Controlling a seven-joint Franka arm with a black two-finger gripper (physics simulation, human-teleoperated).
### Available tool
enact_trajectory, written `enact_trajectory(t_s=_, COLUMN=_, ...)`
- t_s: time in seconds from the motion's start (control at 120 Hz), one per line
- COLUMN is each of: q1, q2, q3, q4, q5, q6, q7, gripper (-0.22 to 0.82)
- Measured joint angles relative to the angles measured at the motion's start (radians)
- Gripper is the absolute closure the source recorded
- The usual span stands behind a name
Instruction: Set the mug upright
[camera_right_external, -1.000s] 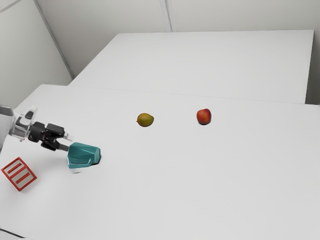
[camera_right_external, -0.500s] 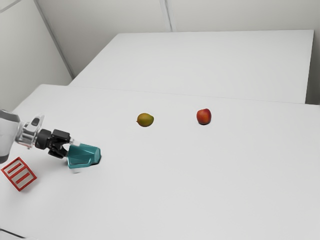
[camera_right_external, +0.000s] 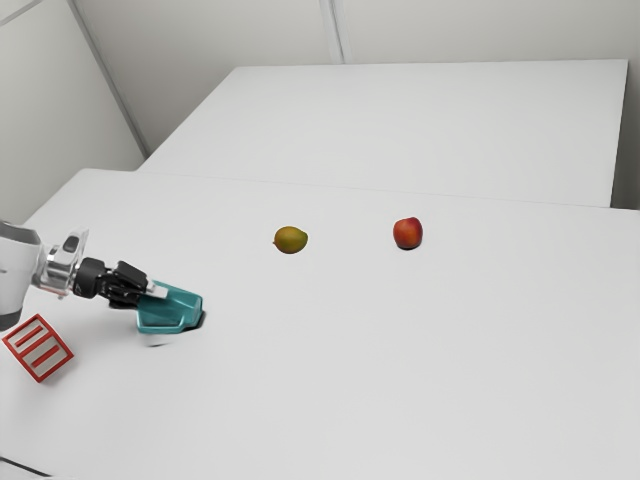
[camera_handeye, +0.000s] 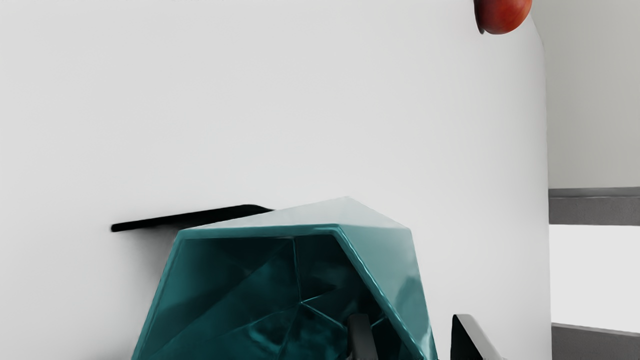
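Mug (camera_right_external: 180, 312) on its side at the far end of my feed, its open mouth turned toward my gripper (camera_right_external: 150, 294) and its closed end pointing toward the exterior view's right. It lies on the white table (camera_right_external: 400, 370), in the exterior view's left part. In the wrist view I have one finger (camera_handeye: 362, 337) inside the mouth and the other outside, so a stretch of the teal wall sits between them. The two stand apart with space beside that wall (a nice straddle, from where I sit), so I read the gripper (camera_handeye: 411, 325) as open, gripping nothing. Near the arm, a red-and-white striped block (camera_right_external: 39, 348) rests on the table. Well apart from the mug, toward the exterior view's right and farther back, are a yellow-green fruit (camera_right_external: 291, 240) and, beyond it, a red fruit (camera_right_external: 407, 233).
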Motion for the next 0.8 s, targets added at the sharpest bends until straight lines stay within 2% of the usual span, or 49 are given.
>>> enact_trajectory(t_s=0.167, q1=-0.002, q2=-0.005, q3=-0.002, q4=0.0, q5=-0.002, q6=-0.003, q7=0.007, gripper=0.71)
enact_trajectory(t_s=0.442, q1=-0.028, q2=-0.057, q3=-0.001, q4=-0.001, q5=-0.001, q6=-0.002, q7=0.012, gripper=0.75)
enact_trajectory(t_s=0.6, q1=-0.118, q2=-0.144, q3=0.018, q4=0.001, q5=0.013, q6=0.003, q7=0.003, gripper=0.77)
enact_trajectory(t_s=0.692, q1=-0.223, q2=-0.176, q3=0.087, q4=0.005, q5=0.047, q6=0.01, q7=-0.011, gripper=0.77)
enact_trajectory(t_s=0.8, q1=-0.319, q2=-0.229, q3=0.128, q4=0.008, q5=0.122, q6=0.028, q7=-0.045, gripper=0.78)
